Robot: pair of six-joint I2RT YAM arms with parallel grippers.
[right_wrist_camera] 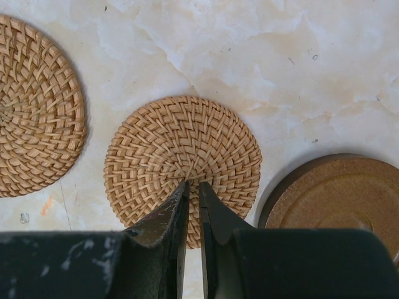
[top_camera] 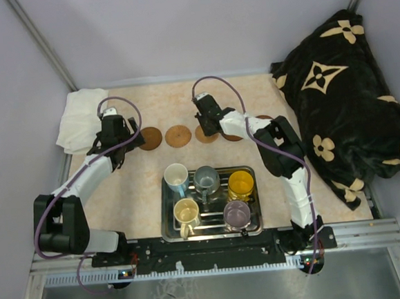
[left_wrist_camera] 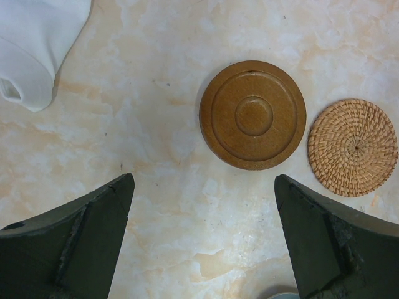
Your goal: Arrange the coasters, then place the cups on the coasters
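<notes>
Five coasters lie in a row across the table. From the left they are a dark brown disc (top_camera: 150, 137) (left_wrist_camera: 252, 115), a woven tan one (top_camera: 178, 135) (left_wrist_camera: 352, 147), and three more that are partly under my right arm. My left gripper (top_camera: 113, 141) (left_wrist_camera: 202, 212) hangs open and empty just left of the brown disc. My right gripper (top_camera: 204, 126) (right_wrist_camera: 193, 184) is shut, its tips over the centre of a woven coaster (right_wrist_camera: 182, 156). Beside that coaster lie another woven one (right_wrist_camera: 34, 106) and a brown one (right_wrist_camera: 336, 199). The cups stand in the steel tray (top_camera: 165, 214): white-blue (top_camera: 176, 175), grey-blue (top_camera: 206, 179), orange-yellow (top_camera: 241, 183), cream (top_camera: 186, 211) and purple-grey (top_camera: 236, 214).
A folded white cloth (top_camera: 80, 117) (left_wrist_camera: 31, 50) lies at the back left corner. A black blanket with tan flower patterns (top_camera: 349, 103) is heaped along the right side. Walls enclose the table at the back and on both sides.
</notes>
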